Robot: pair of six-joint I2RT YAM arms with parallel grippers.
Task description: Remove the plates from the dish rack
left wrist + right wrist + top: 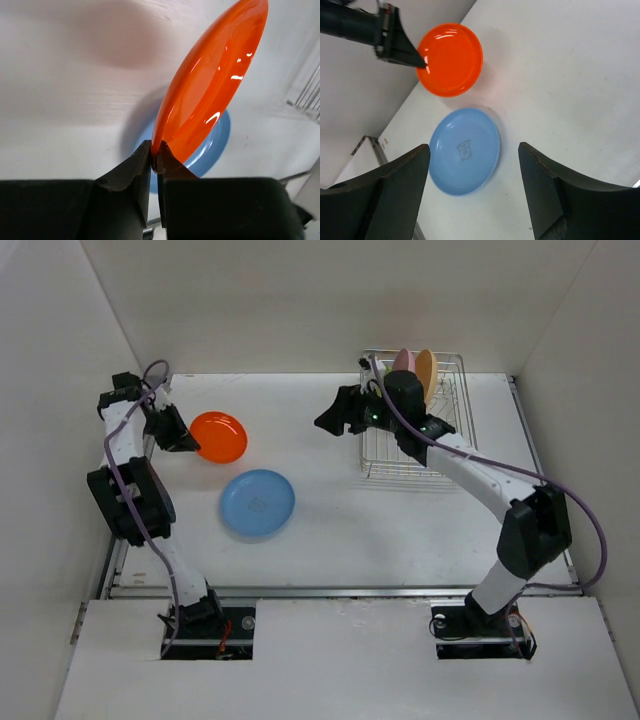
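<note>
We count four plates in plain view and one dish rack [385,455]. Two of the plates stand on edge inside the rack at its far end, side by side: a pink plate [403,361] and a tan-yellow plate [426,368]. The rest of the rack that we can see past the right arm holds nothing else we can make out but a bit of something green just left of the pink plate. The other two plates are outside it, on the left part of the table [400,530]. The blue plate [258,503] lies flat on the table, face up. The orange-red plate [220,437] is just beyond it, apart from it, tilted and pinched at its rim by the left gripper [156,152], whose jaws are clamped on that edge. We cannot tell whether its far rim touches the table. The right gripper [474,150] hangs just left of the rack with its jaws wide apart and nothing between them.
</note>
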